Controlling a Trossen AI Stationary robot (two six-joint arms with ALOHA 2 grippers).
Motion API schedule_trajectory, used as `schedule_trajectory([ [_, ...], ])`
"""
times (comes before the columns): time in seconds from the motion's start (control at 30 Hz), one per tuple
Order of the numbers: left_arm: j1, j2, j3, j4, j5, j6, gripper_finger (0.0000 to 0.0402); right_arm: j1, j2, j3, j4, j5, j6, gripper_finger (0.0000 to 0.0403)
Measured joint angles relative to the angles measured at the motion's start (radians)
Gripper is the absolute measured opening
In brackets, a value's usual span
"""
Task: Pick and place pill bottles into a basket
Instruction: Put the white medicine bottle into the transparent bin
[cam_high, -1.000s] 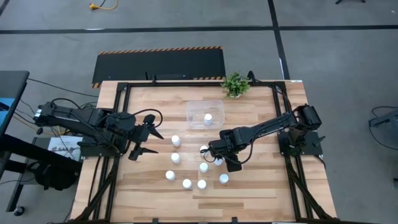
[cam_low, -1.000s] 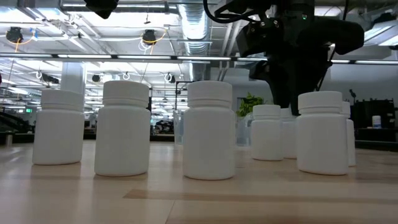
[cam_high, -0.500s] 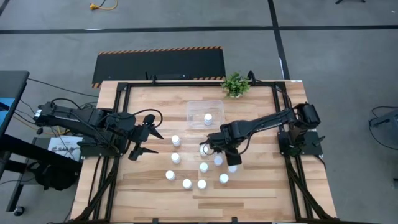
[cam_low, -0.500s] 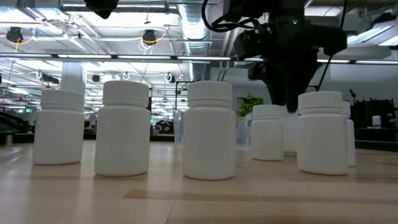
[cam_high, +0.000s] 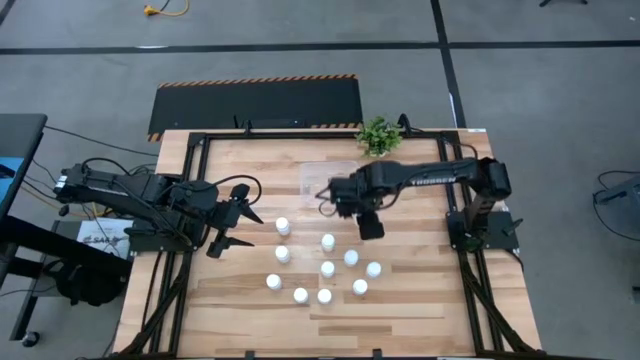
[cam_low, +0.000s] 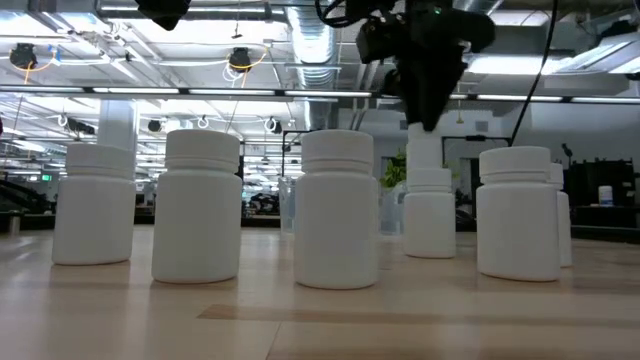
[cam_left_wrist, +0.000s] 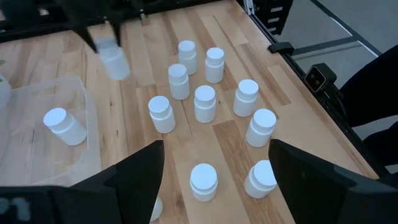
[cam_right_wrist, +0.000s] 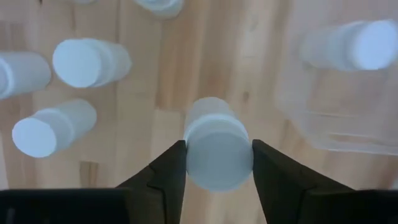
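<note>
While the left gripper (cam_high: 236, 218) waits spread open and empty at the table's left edge; loose bottles (cam_high: 300, 295) standing mid-table; basket (cam_high: 313, 170) with one bottle inside; right gripper (cam_right_wrist: 217, 163) clamps a bottle (cam_right_wrist: 217, 148) just beside the basket, apparently lifted for dropping in.

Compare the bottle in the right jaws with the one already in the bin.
The held bottle hangs in the air, clamped by the right gripper, beside the bin; the binned bottle rests on the bin floor, ungripped. Both are white, capped and look identical.
</note>
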Motion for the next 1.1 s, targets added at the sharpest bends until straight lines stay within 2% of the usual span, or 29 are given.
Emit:
schedule_trajectory([
  [0.17, 0.000, 0.000, 0.000, 0.000, 0.000, 0.000, 0.0279, -0.065, 0.000, 0.102, -0.061, 0.002, -0.048, 0.0163],
  [0.37, 0.000, 0.000, 0.000, 0.000, 0.000, 0.000, 0.0279, -0.147, 0.000, 0.178, -0.080, 0.002, -0.105, 0.0151],
  [0.73, 0.000, 0.000, 0.000, 0.001, -0.010, 0.000, 0.0279, -0.258, 0.000, 0.185, -0.047, 0.002, -0.171, 0.0157],
  [0.93, 0.000, 0.000, 0.000, 0.001, -0.015, -0.001, 0.0279, -0.286, 0.000, 0.185, -0.026, -0.001, -0.183, 0.0155],
  [1.1, 0.000, 0.000, 0.000, 0.001, -0.018, -0.006, 0.0279, -0.290, 0.051, 0.185, -0.034, -0.002, -0.190, 0.0160],
])
